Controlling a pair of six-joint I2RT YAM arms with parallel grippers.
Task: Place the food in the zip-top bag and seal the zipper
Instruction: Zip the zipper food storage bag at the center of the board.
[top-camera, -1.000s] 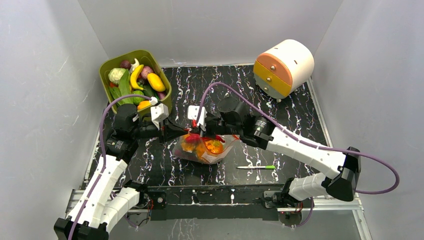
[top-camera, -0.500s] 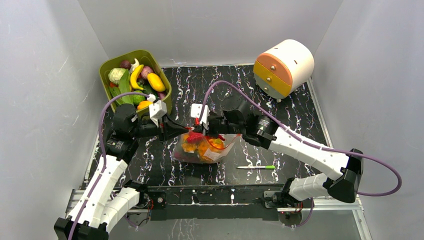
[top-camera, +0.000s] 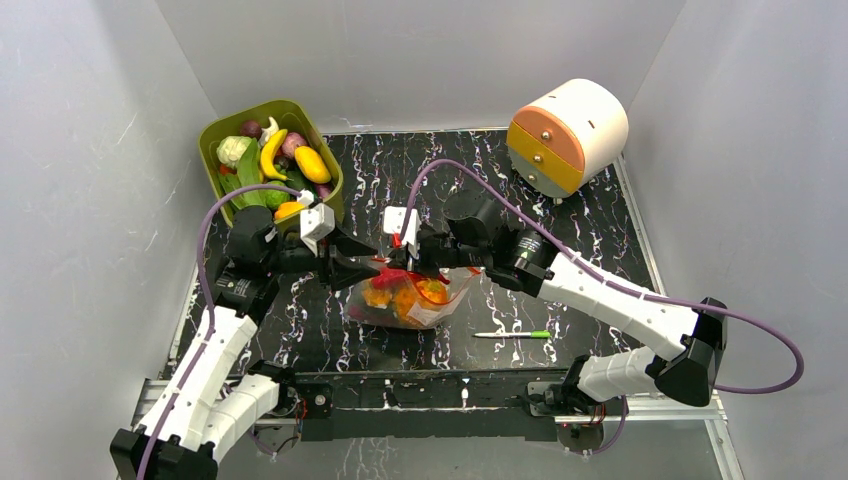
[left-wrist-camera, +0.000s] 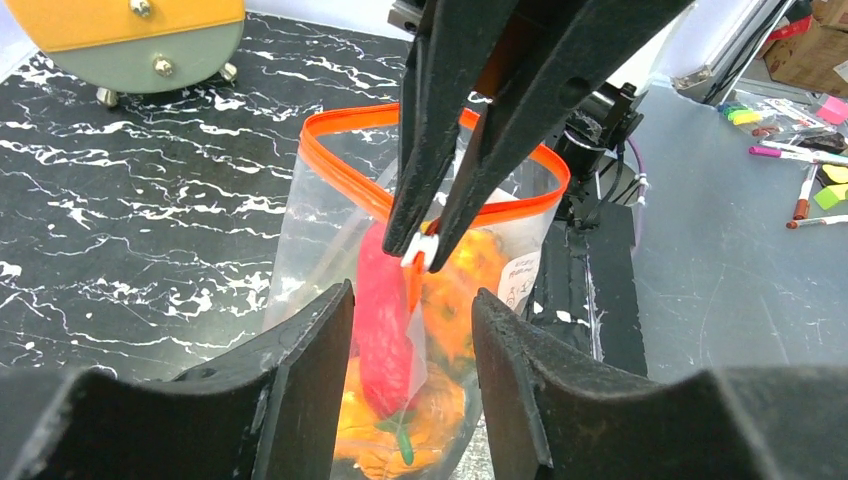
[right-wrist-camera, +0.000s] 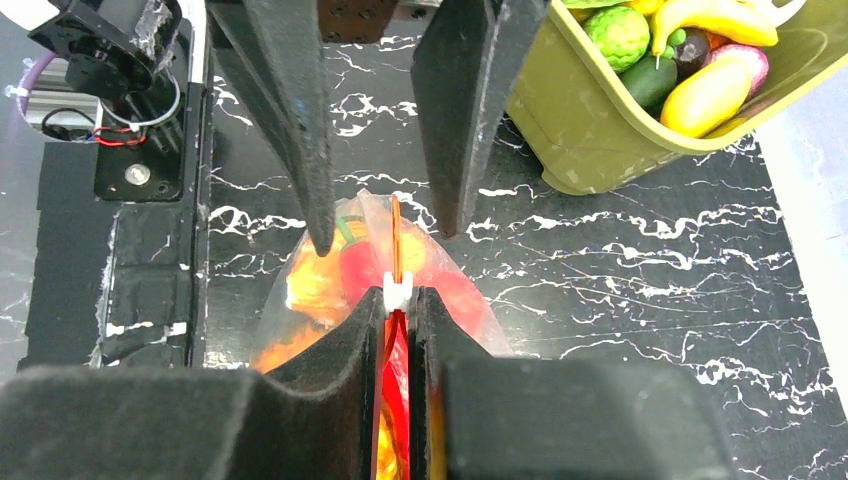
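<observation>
The clear zip-top bag (top-camera: 420, 310) lies mid-table and holds food: a red pepper (left-wrist-camera: 385, 310) and orange pieces (left-wrist-camera: 470, 290). Its orange zipper (left-wrist-camera: 340, 125) still forms an open loop in the left wrist view. My right gripper (right-wrist-camera: 399, 298) is shut on the zipper's white slider (right-wrist-camera: 398, 290); it also shows in the left wrist view (left-wrist-camera: 420, 255) and from above (top-camera: 405, 262). My left gripper (left-wrist-camera: 412, 295) is open and empty, its jaws on either side of the bag's near end, right in front of the slider. It shows from above (top-camera: 362, 262) and in the right wrist view (right-wrist-camera: 385, 238).
An olive bin (top-camera: 215, 130) of toy fruits and vegetables stands at the back left, also in the right wrist view (right-wrist-camera: 600, 150). A round cream and orange drawer unit (top-camera: 567, 135) stands at the back right. A green-and-white pen (top-camera: 513, 334) lies right of the bag.
My left gripper's jaws have spread open at the bag's left end. My right gripper has stayed shut on the slider and shifted slightly right.
</observation>
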